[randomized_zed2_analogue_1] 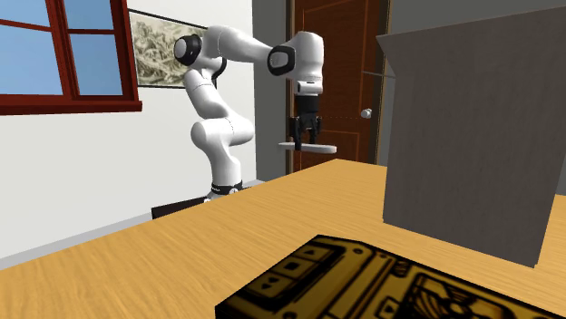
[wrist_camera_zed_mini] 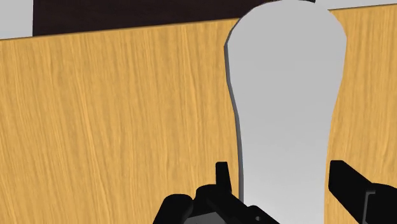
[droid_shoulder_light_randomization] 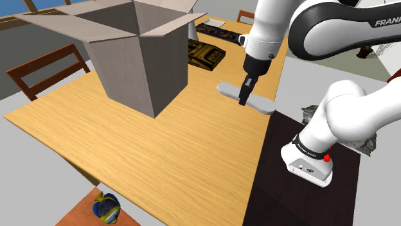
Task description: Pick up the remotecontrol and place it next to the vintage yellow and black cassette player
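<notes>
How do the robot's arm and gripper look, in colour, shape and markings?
The arm has rounded white segments with dark rings at the joints, "FRAN" lettering on one link, and a red button near its base. The gripper is all black, with two slim fingers.

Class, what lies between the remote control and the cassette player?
Only bare table separates remote control and cassette player, per the shoulder view.

On the table (droid_shoulder_light_randomization: pixel 160 147), the box (droid_shoulder_light_randomization: pixel 138 64) stands toward the shoulder view's upper left. The cassette player (droid_shoulder_light_randomization: pixel 205 54) lies just behind it, by its right rear corner. The remote control (droid_shoulder_light_randomization: pixel 262 104), clasped in the gripper (droid_shoulder_light_randomization: pixel 243 100), is to the right of both, over the table's edge nearest the stand (droid_shoulder_light_randomization: pixel 289 199), and a chair (droid_shoulder_light_randomization: pixel 45 70) stands at the table's left side.
</notes>
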Controlling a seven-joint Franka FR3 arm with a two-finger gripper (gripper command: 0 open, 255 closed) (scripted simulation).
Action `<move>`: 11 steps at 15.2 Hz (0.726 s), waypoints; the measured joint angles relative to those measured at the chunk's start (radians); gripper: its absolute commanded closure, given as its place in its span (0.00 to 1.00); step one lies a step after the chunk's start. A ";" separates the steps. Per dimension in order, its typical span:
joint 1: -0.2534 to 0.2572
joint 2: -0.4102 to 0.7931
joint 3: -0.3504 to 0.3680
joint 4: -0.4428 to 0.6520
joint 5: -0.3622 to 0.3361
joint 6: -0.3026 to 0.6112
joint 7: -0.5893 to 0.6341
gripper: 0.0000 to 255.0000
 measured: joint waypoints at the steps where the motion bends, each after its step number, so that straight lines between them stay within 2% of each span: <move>1: -0.012 0.009 -0.016 0.005 -0.013 0.003 -0.019 1.00; 5: -0.068 0.037 -0.099 0.018 -0.075 0.014 -0.115 1.00; 11: -0.152 0.150 -0.218 0.086 -0.161 0.058 -0.258 1.00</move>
